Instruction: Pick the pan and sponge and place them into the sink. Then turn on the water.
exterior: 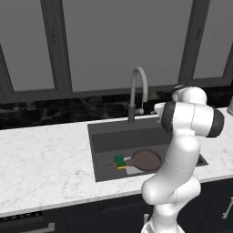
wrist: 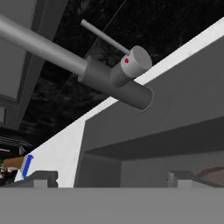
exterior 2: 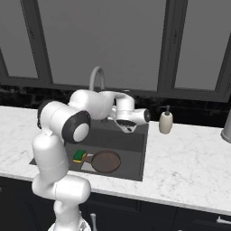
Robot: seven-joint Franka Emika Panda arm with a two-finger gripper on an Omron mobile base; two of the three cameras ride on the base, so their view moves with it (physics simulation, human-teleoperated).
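Reaching over the sink [exterior: 100, 136], the robot's hand [wrist: 111, 177] faces the faucet [wrist: 116, 78], its two fingertips spread wide with nothing between them. The faucet's stubby base lies straight ahead of the hand, and its thin lever [wrist: 104, 37] juts from a round cap marked with a red dot; that lever looks to be the next target. No water is visible from the spout. Below the faucet, the reddish-brown pan [exterior: 145, 160] and green-topped sponge [exterior: 119, 161] already rest in the sink, the sponge apparently lying on the pan's handle.
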